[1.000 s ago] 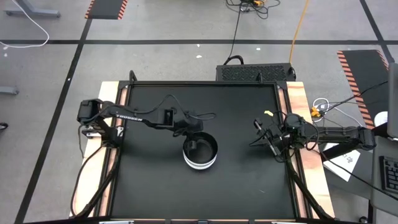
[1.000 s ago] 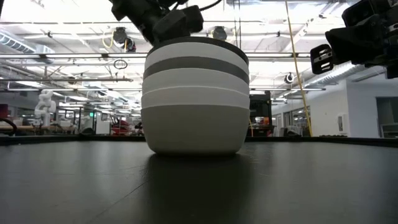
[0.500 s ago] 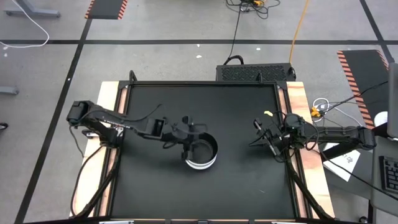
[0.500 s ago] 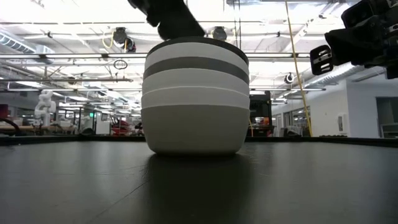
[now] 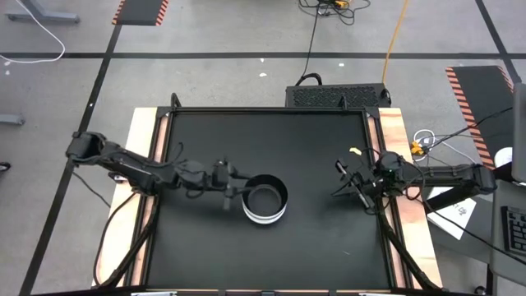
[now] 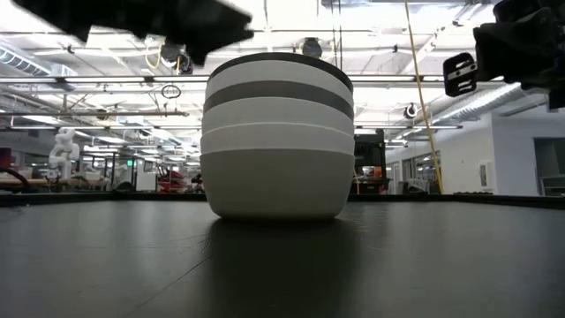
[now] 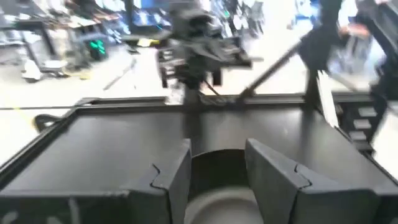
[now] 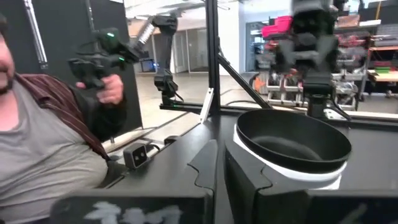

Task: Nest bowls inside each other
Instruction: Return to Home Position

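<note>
The nested bowls [image 5: 265, 200] are seen on the worktop [image 5: 312, 238] just ahead of the left claw [image 5: 234, 194], which is spread and empty. The right claw [image 5: 337, 179], pressed together, is held well beyond them. The stack is judged light, stiff and slick; its rim is best pinched.

From above, the nested stack of small round plastic bowls [image 5: 263, 217] shows only its black top bowl [image 5: 265, 196] and a white crescent of rim. The lower bowls are hidden beneath.

Ahead of my left gripper [image 7: 217, 150], the stack's near side is cut off at the frame edge between my fingers [image 7: 174, 180]. Everything beyond is blurred.

In the low view my left arm [image 6: 177, 22] is a dark smear, cut off above.

The stack's foot is hidden behind my right gripper [image 8: 221, 152]. Off to its side, a person [image 8: 50, 143] is cut off at the edge. The dark device [image 8: 93, 62] in their hand [image 8: 113, 90] is too indistinct to identify.
</note>
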`<control>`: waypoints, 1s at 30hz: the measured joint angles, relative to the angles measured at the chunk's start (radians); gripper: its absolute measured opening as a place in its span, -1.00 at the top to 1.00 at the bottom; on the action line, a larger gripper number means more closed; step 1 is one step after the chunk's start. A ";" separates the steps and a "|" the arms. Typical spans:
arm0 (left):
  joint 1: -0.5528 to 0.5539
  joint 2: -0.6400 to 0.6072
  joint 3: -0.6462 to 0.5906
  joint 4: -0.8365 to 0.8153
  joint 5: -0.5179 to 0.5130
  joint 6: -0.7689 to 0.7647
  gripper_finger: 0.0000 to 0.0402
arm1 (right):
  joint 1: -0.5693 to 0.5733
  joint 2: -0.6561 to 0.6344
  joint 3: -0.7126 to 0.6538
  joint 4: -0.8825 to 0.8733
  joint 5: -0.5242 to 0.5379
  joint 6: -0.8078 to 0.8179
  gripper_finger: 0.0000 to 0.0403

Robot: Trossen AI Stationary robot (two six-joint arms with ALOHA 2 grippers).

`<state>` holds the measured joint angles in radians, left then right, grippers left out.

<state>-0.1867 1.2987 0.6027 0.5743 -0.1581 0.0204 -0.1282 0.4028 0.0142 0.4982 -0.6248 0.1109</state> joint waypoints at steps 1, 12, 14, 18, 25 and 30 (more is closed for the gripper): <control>0.012 -0.014 -0.048 0.055 0.000 -0.015 0.25 | 0.005 0.000 0.000 0.003 0.002 -0.001 0.91; 0.016 -0.212 -0.388 0.321 0.000 -0.032 0.39 | 0.026 -0.022 0.000 0.065 0.075 0.037 0.91; 0.013 -0.274 -0.438 0.323 -0.007 -0.025 0.42 | 0.025 -0.036 0.000 0.059 0.077 0.038 0.91; 0.014 -0.391 -0.524 0.321 -0.027 -0.039 0.49 | 0.026 -0.071 0.000 0.049 0.100 0.035 0.91; 0.014 -0.531 -0.593 0.212 -0.031 -0.042 0.69 | 0.024 -0.148 0.000 -0.062 0.284 0.007 0.91; 0.014 -0.564 -0.593 0.117 -0.034 -0.007 0.95 | 0.024 -0.194 0.000 -0.169 0.403 -0.003 0.91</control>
<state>-0.1726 0.7350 0.0097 0.6911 -0.1926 0.0130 -0.1047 0.2091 0.0143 0.3294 -0.2217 0.1076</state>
